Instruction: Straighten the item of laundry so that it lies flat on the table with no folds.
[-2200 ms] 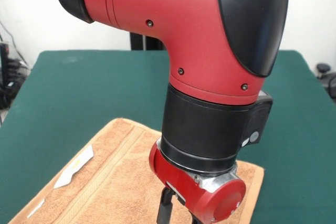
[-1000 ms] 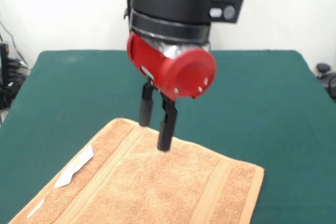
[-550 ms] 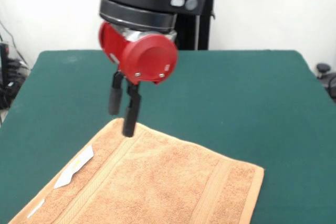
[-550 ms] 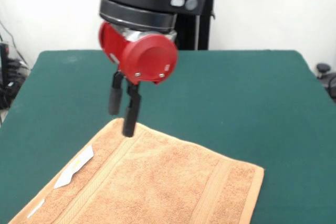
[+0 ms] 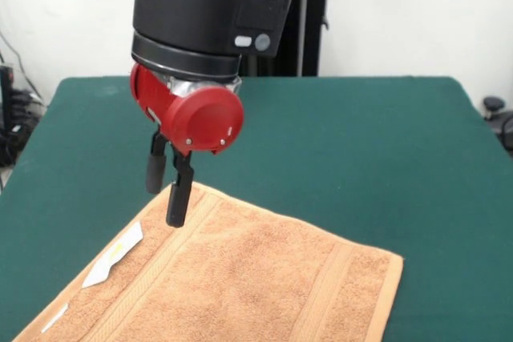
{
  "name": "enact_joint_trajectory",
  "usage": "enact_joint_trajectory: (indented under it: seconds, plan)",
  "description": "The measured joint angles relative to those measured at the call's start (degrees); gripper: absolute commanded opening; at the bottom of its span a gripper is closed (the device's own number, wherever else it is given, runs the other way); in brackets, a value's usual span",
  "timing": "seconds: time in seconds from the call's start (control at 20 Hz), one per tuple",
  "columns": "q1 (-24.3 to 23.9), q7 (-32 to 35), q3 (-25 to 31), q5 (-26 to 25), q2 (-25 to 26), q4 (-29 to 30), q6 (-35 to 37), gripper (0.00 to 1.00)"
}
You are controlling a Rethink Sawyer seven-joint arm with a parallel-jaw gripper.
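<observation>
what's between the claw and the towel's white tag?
Front view: only bare towel, a stretch of terry, lies between the claw and the white tag. Nothing else sits there.

The square orange-tan towel (image 5: 240,278) is showing rough, looped terry cloth with flatter woven bands. The dark green table top (image 5: 361,150) is looking matt and felt-like. The red and black gripper housing (image 5: 196,114) is gleaming like smooth glossy plastic.

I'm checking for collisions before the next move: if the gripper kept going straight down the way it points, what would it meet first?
Most likely the far corner of the towel: the gripper points down over it. Depth is unclear; one finger may meet the table.
</observation>
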Motion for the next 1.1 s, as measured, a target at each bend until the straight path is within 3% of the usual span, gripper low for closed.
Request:
enact_joint_trajectory:
  seconds: [1.1]
  plan:
    - [-0.01,0.00,0.56,-7.41,1.50,-0.37,-0.01,1.00]
